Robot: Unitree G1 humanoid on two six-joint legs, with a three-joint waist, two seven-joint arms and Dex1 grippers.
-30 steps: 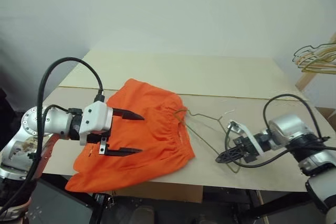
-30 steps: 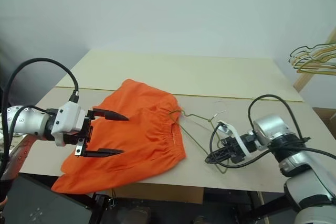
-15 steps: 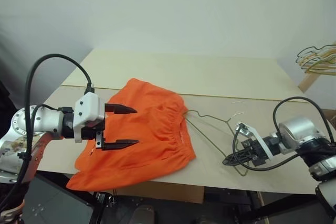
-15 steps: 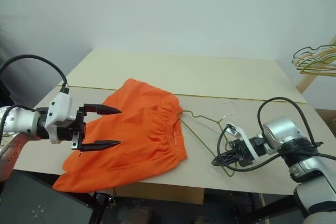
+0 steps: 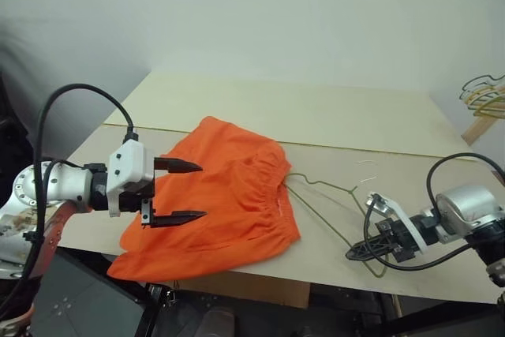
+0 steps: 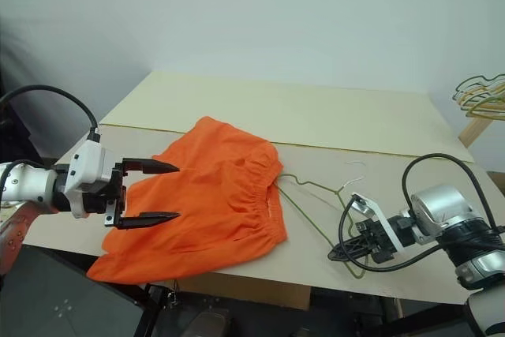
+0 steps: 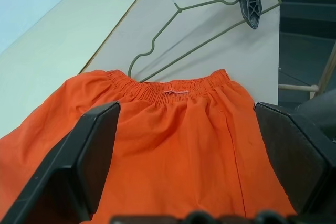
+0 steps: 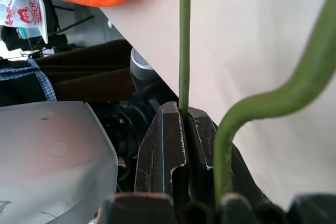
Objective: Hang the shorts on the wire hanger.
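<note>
Left gripper (image 5: 180, 191): hung with its two black fingers spread wide and nothing between them, above the left part of the shorts near the bench's front-left corner, pointing across the cloth toward the waistband.
Shorts (image 5: 225, 195): lay flat on the left half of the bench (image 5: 316, 120), the hem spilling over the front edge, the gathered waistband facing right.
Wire hanger (image 5: 327, 203): held by the right gripper, tilted up off the bench right of the shorts, one shoulder tip touching or just under the waistband, the hook toward the back edge.
Right gripper (image 6: 347, 249): was clamped shut on the hanger's bottom wire near the bench's front-right edge; the right wrist view showed the wire pinched between the jaws.
Step in hand: apparently feeding the hanger into the shorts; not yet threaded.
Next move: probably the left gripper had to pinch and lift the waistband so the hanger's shoulder could slide inside.
Spare hangers (image 5: 483, 94): a bunch hung beyond the bench's far-right corner.
</note>
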